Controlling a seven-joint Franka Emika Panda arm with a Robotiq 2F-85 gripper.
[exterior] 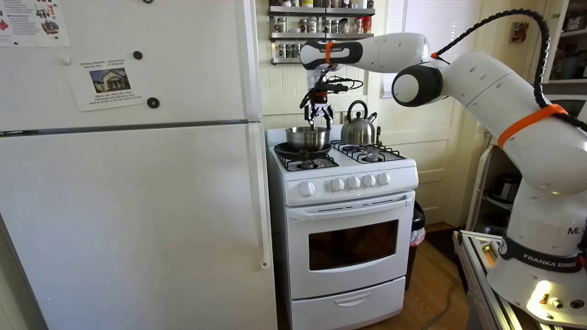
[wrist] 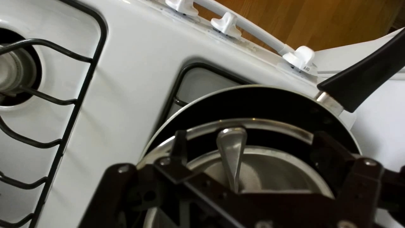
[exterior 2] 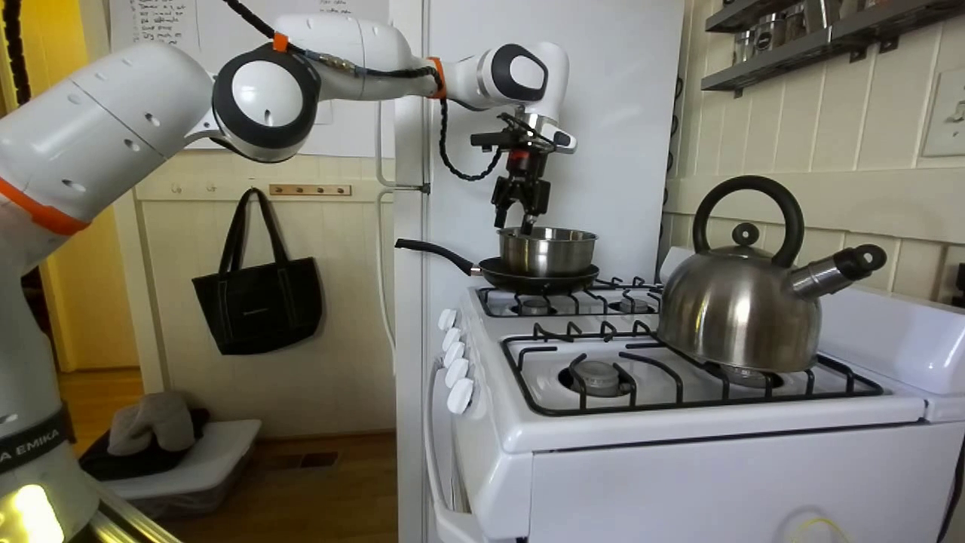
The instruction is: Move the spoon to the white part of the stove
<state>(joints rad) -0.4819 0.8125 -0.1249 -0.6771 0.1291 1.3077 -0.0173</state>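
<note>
The black metal fingers (wrist: 179, 145) are spread wide, gripping nothing. Between them, touching neither as far as I can see, is a silver metal spoon (wrist: 232, 150), its handle end by the rim of the round stainless-steel pot (exterior 2: 546, 256) it sits in; its scoop is hidden from me. The pot stands in a round black frying pan (wrist: 269, 101). Just beside that runs the smooth white enamel stove top (wrist: 136, 82), where the spoon must go. I'd say only the reach is done: gripping, lifting out and laying down are left.
</note>
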